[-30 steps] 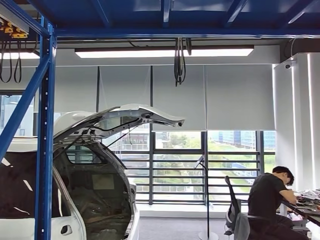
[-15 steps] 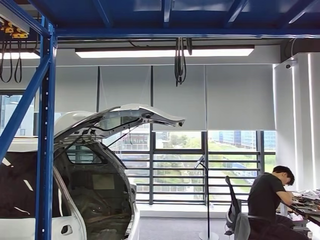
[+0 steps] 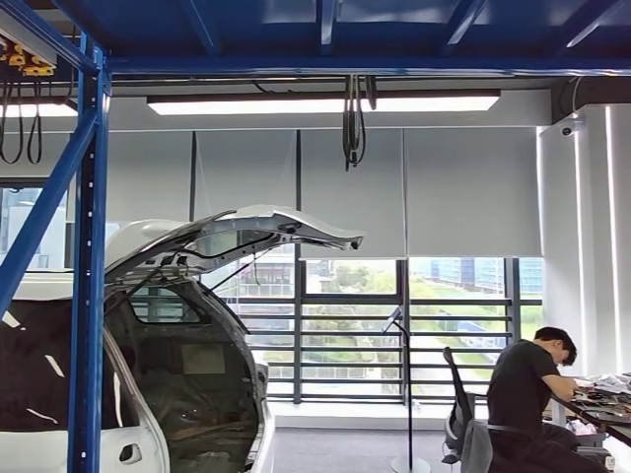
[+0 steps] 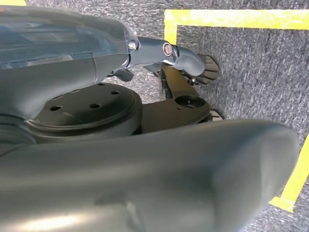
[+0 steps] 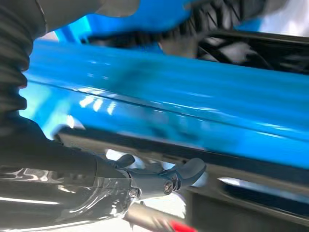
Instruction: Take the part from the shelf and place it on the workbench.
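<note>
Looking straight ahead from the head view, we see a white car [image 3: 149, 335] with its tailgate raised, standing behind a blue shelf post [image 3: 89, 266]. Farther off, a person [image 3: 532, 394] in a dark shirt sits on a chair [image 3: 459, 419] at a desk [image 3: 602, 399] by the window [image 3: 357, 330]. A long ceiling light [image 3: 323, 101] runs under the blue beams, and black straps [image 3: 355, 123] hang down beside it.

In the left wrist view, our left hand [image 4: 171, 53] hangs over grey carpet [image 4: 255, 72] marked with yellow tape [image 4: 236, 18]. One dark finger reaches forward with nothing in it; the rest of the hand is hidden, so we cannot tell whether the fingers are apart or together.

In the right wrist view, our right hand [image 5: 160, 181] sits just beside a bright blue beam [image 5: 189, 96], which crosses the frame above the fingers. A dark finger extends along a darker rail below the beam. The picture is blurred, so we cannot tell whether the hand is closed on anything.

We cannot make out the part in these pictures; dark ribbed shapes beyond the beam are too blurred to name.
</note>
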